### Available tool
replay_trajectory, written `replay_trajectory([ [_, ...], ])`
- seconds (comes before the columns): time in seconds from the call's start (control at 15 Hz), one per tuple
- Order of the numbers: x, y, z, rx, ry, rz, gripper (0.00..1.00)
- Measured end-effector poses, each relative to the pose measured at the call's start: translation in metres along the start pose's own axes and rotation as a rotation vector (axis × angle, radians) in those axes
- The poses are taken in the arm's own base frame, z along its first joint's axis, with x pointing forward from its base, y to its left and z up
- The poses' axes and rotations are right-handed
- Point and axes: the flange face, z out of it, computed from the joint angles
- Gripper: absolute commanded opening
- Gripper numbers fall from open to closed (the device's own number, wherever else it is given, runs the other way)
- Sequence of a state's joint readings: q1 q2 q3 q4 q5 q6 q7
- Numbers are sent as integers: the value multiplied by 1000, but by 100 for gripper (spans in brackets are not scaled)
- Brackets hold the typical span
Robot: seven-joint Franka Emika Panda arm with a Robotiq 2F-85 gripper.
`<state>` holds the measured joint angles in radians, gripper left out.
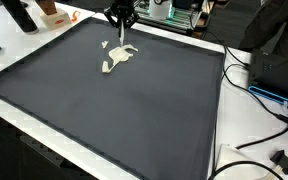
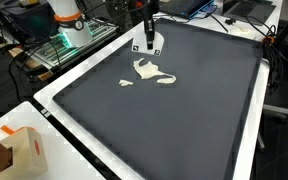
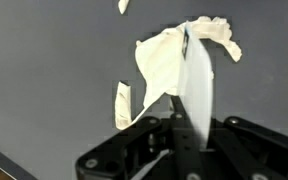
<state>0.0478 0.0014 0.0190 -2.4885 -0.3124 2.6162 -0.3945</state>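
A torn, flattened piece of cream dough lies on the far part of the dark mat. My gripper hangs just above and behind it, shut on a white scraper. The scraper dangles from the fingers toward the mat in both exterior views. In the wrist view its upper end overlaps the dough. A small cream scrap lies beside the dough, and the same scrap shows at the wrist view's top edge.
A white table rim frames the mat. A cardboard box stands at one near corner. Black cables and a plug lie off the mat's side. Orange-white gear and electronics stand behind the table.
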Motion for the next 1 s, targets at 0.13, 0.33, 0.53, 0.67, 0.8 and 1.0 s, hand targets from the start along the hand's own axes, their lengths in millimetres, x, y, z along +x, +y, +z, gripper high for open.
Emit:
replay_trajectory([
  [0.13, -5, -1, -9, 34, 36, -5, 1],
  [0.33, -13, 0, -23, 89, 102, -6, 1],
  [0.53, -21, 4, -36, 137, 167, 7, 1],
  [0.67, -26, 7, -43, 172, 190, 15, 1],
  [0.8, -33, 10, -49, 206, 198, 21, 1],
  [1.0, -41, 13, -56, 245, 199, 30, 1],
])
